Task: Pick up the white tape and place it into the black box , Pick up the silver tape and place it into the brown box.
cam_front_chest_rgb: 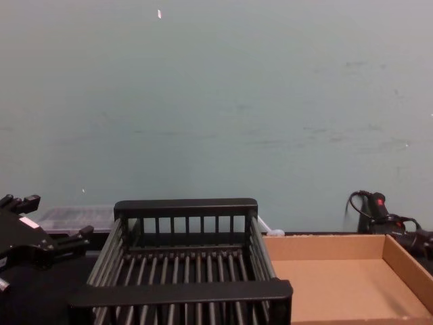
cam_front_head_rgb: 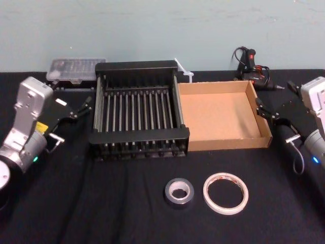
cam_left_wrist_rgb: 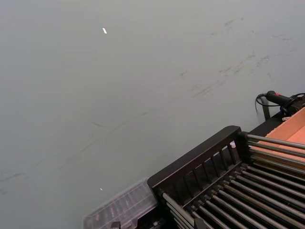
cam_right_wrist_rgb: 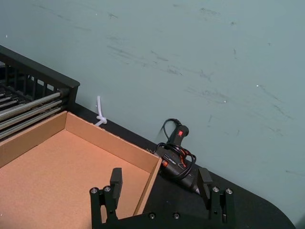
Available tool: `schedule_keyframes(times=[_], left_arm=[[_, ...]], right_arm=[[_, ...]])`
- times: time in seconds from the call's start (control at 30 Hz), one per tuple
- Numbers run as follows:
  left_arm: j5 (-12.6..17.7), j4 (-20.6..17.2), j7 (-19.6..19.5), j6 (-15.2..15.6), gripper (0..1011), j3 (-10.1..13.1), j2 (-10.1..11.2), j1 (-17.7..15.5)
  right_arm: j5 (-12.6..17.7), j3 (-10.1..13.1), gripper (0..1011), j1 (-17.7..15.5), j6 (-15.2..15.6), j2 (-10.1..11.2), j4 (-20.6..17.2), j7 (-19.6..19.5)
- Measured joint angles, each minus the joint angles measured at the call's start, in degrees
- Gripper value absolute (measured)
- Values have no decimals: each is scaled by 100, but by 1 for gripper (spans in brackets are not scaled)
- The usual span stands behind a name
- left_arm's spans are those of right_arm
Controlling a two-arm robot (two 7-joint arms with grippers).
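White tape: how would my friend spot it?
Find the brown box. In front of it, nearer the robot, two rolls lie flat; the white tape is the right one. It is a wide, thin white ring with reddish print, unlike the smaller grey silver tape.

Head view looks down, chest view level; both share the black box (cam_front_head_rgb: 137, 66).

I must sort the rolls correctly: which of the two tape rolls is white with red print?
The white tape, the wider ring on the robot's right; the silver tape beside it is grey and smaller.
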Motion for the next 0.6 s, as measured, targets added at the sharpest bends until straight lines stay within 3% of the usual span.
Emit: schedule_keyframes(times=[0.6], left_arm=[[0,0,0,0,1001,1,0,0]], right_arm=[[0,0,1002,0,0,0,0,0]])
